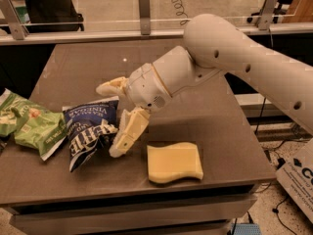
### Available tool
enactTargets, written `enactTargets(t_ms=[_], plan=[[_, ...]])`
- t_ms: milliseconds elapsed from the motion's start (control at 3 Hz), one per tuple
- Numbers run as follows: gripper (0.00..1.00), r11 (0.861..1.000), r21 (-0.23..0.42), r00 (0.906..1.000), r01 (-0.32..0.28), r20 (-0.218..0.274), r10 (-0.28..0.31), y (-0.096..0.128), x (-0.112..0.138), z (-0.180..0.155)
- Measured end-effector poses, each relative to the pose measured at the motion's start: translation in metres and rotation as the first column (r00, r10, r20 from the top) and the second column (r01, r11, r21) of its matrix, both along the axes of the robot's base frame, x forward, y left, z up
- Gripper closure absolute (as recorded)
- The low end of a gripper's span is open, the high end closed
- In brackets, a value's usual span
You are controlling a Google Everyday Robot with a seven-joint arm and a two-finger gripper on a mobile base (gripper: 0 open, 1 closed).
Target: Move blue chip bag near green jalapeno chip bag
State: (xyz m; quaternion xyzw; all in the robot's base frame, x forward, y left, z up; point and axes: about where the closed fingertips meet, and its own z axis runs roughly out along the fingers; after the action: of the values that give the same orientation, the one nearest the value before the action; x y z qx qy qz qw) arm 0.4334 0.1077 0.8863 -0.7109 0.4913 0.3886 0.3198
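Straddling "VINEGAR" blue chip bag [90, 127] — gripper [108, 121]

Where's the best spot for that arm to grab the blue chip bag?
Probably the crinkled right edge of the blue bag, coming from the right. It lies flat, the green bag crowds its left side, and the open gripper sits at that right edge.

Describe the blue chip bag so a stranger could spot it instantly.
On the left of the table, just right of the green jalapeno chip bag, lies the blue chip bag, beside the open end effector. It alone is dark navy with white lettering, unlike the yellow sponge.
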Motion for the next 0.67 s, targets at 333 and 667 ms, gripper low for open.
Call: enactTargets(t_ms=[333,667], plan=[[0.0,1.0,0.0,0.9996,0.026,0.004,-0.026,-0.012,0.009,0.006],[0.0,0.997,-0.034,0.9966,0.063,0.055,-0.061,-0.039,0.035,0.018]])
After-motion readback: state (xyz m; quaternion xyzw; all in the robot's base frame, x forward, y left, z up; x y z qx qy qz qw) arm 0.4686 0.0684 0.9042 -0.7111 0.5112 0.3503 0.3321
